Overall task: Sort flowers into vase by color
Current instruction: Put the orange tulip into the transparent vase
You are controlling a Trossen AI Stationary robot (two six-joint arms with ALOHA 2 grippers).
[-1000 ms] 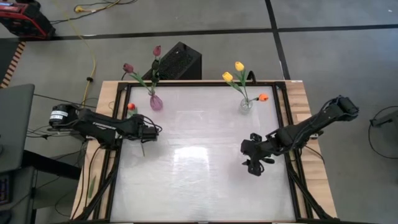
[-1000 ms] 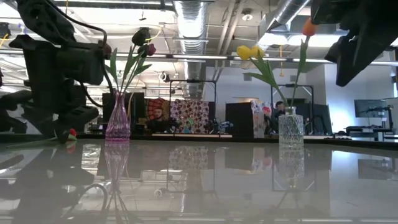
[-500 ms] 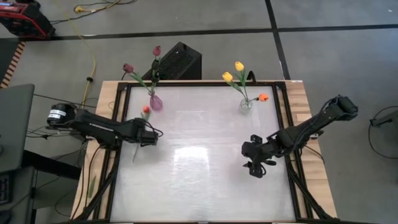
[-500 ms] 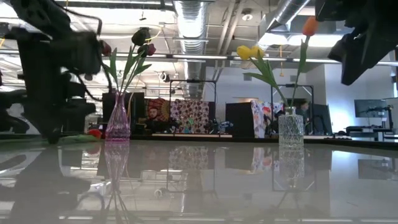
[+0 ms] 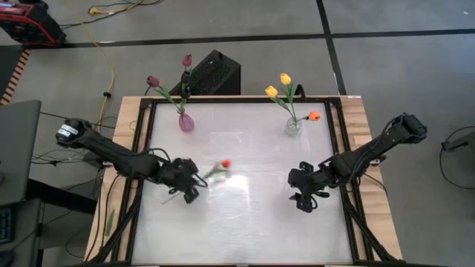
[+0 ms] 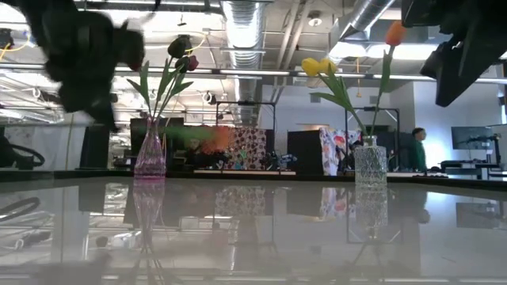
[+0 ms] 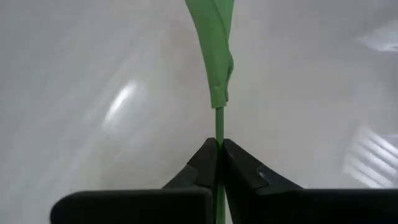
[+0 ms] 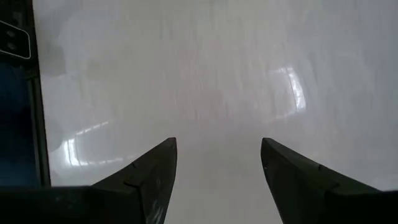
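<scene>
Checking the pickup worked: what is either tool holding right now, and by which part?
The left tool is shut on the red tulip, pinching its thin green stem below the leaf. The right tool is open and holds nothing.

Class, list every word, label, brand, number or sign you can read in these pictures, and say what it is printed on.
None can be read.
Patterned panels in the room behind the table: bright shapes only, no letters to make out.
Small pale markings at the edge of the right wrist view: too small to read.
The pink vase, clear vase, flowers and both arms carry no visible print.
</scene>
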